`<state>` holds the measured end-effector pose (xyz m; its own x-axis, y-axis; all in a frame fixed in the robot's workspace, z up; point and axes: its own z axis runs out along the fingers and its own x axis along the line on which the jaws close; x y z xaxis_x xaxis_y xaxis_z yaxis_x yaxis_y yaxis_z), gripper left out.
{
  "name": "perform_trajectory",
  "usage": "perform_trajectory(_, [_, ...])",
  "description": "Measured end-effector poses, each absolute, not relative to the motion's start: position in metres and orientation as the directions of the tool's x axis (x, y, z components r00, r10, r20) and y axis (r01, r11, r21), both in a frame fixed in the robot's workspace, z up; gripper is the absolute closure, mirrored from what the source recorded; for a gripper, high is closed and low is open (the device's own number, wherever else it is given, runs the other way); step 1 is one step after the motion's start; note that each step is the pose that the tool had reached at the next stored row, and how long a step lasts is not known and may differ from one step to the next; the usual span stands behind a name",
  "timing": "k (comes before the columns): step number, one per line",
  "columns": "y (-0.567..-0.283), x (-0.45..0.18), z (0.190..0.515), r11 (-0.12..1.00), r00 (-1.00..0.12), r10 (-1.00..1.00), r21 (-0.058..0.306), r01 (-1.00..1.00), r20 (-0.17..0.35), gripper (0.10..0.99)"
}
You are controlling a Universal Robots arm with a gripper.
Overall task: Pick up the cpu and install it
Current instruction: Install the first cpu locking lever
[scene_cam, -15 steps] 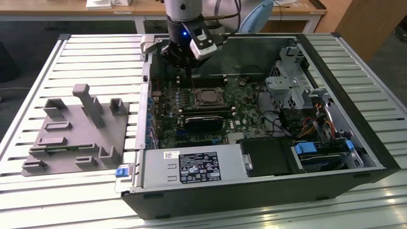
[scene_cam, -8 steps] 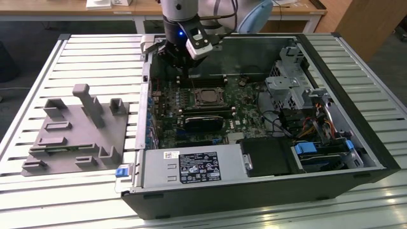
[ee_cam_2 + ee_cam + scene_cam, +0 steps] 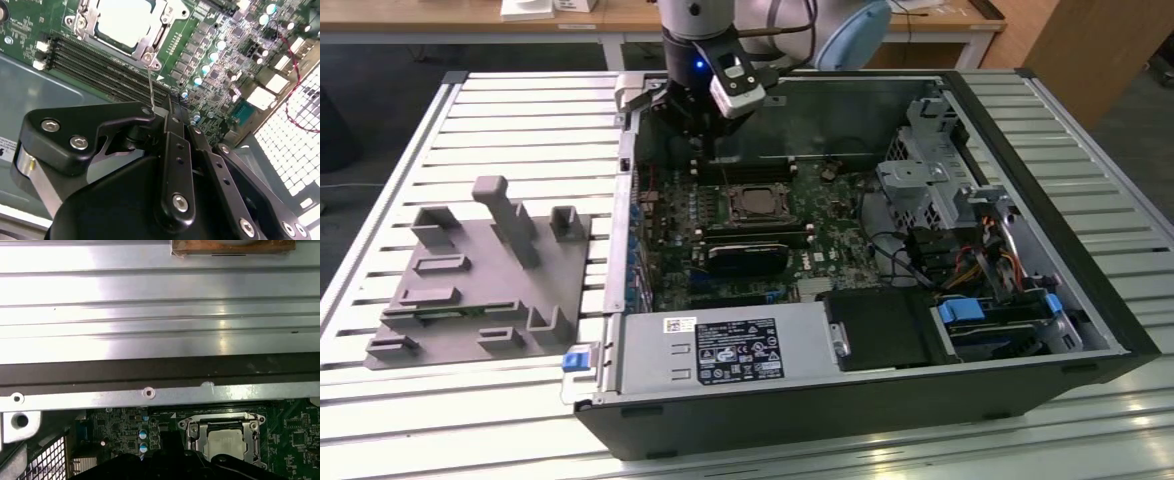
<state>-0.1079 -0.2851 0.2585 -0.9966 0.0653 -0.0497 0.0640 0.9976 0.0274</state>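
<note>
The cpu [image 3: 754,203] lies flat in the metal-framed socket on the green motherboard inside the open computer case; its silvery top also shows in both wrist views [image 3: 125,20] [image 3: 227,442]. My gripper [image 3: 704,150] hangs just behind the socket, toward the case's back wall. In the second wrist view its black fingers [image 3: 172,125] are pressed together, shut on the tip of the thin wire socket lever [image 3: 150,82]. That lever rises from the socket's corner up to the fingertips. The cpu itself is not held.
A grey plastic tray [image 3: 480,280] with upright posts sits on the slatted table at the exterior view's left. Inside the case are a long black card [image 3: 747,255], a power supply [image 3: 720,350], a drive cage [image 3: 934,170] and cables. Memory slots [image 3: 100,65] run beside the socket.
</note>
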Motion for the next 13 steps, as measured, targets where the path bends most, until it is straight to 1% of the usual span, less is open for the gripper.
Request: perform_trajectory(13, [-0.282, -0.088, 0.256, 0.998, -0.997, 0.061, 0.027, 0.060, -0.045, 0.980])
